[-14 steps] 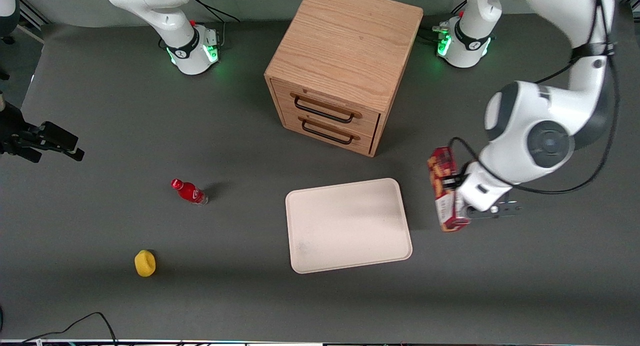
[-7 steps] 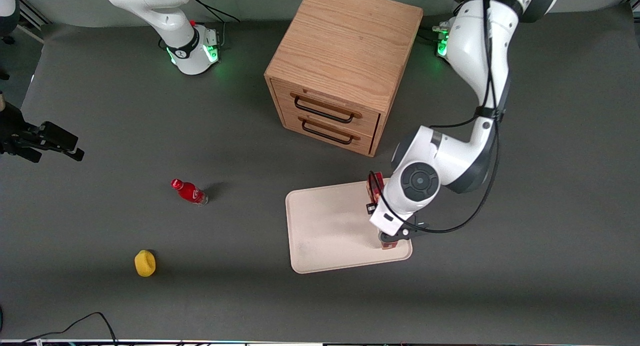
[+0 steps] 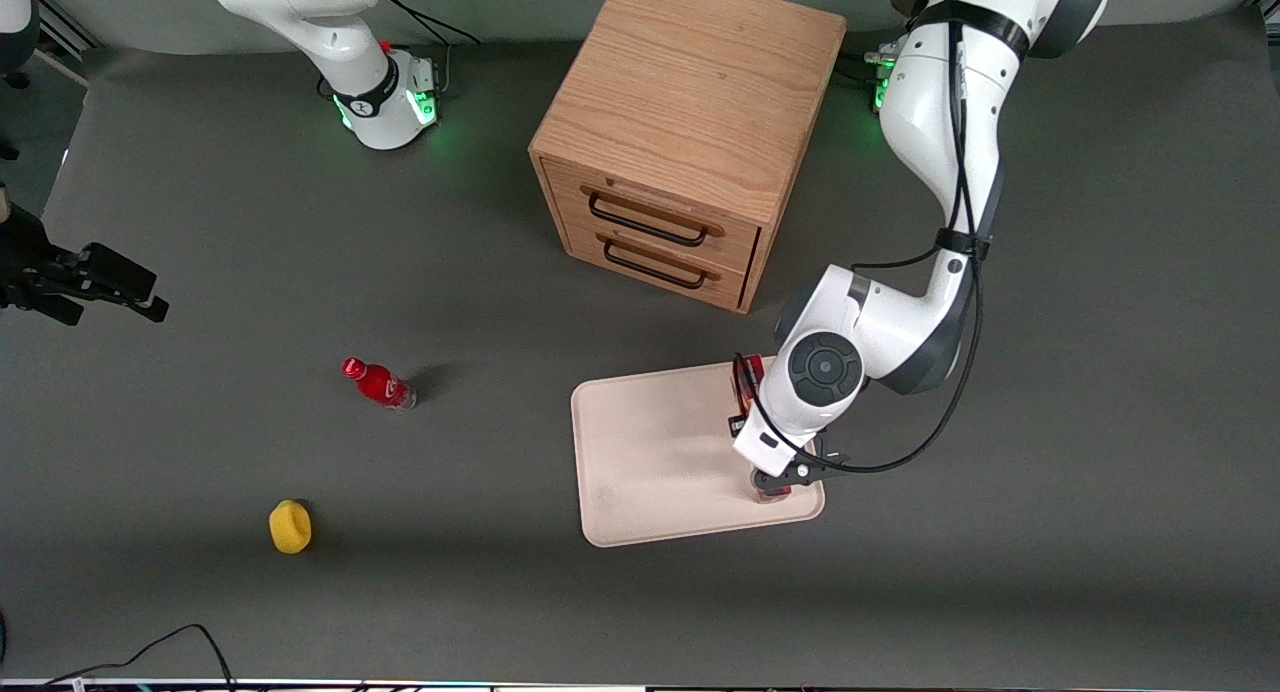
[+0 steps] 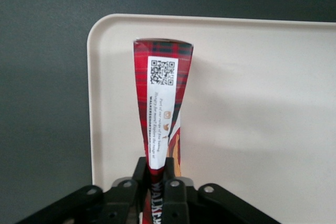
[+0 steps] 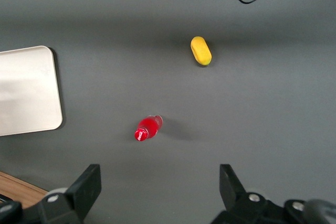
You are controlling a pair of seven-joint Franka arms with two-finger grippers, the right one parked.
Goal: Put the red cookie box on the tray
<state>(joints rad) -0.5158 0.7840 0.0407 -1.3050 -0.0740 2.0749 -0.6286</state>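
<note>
- The red cookie box (image 4: 160,100) stands on the tray (image 3: 660,452), near the rim toward the working arm's end, at about three o'clock from the tray's middle.
- The gripper (image 4: 157,182) is clenched on the box's narrow sides.
- A good placement likely means making sure the box rests flat inside the rim, then releasing.
</note>
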